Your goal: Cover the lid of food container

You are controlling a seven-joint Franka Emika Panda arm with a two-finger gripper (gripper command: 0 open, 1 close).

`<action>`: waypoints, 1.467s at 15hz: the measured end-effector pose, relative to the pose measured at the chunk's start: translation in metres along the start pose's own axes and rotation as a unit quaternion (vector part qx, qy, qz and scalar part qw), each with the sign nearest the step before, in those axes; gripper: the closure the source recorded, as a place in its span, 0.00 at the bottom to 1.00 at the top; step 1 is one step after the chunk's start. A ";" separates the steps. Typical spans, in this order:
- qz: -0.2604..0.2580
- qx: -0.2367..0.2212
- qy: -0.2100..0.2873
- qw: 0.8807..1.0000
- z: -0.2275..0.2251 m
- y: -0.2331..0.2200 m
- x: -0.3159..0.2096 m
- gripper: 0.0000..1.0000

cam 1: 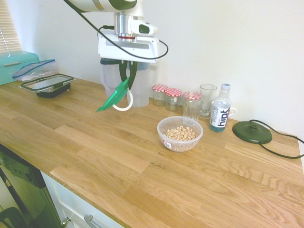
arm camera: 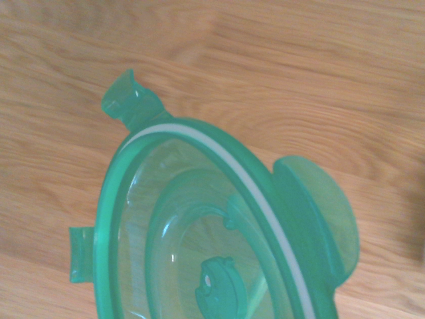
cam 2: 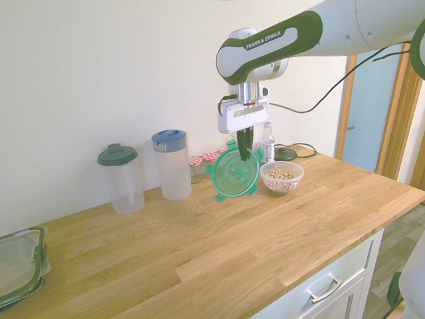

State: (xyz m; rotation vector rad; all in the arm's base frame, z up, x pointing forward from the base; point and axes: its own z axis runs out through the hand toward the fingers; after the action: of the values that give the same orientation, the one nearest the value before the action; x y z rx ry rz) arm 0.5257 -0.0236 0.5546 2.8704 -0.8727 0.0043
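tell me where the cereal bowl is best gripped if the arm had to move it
Probably the rim of the food container, from straight above, one finger inside the wall and one outside. It stands upright and open, looks too wide to span, and glasses crowd its far side, so take the near rim. The gripper now holds the lid.

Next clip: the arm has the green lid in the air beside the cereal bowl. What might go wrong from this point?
1. The gripper pinches the green lid only at its edge, so it hangs tilted, almost on edge; it may slip, or meet the bowl of cereal rings rim-first instead of flat.
2. The bowl is light and unrestrained on the wooden counter; an off-centre press could push or tip it.
3. A drinking glass stands right behind the bowl.
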 end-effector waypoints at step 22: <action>0.149 -0.538 0.328 0.762 0.096 -0.008 0.058 1.00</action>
State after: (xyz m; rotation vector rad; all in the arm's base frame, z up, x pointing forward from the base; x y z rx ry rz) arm 0.5747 -0.0623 0.4612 1.4590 -0.7698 0.3813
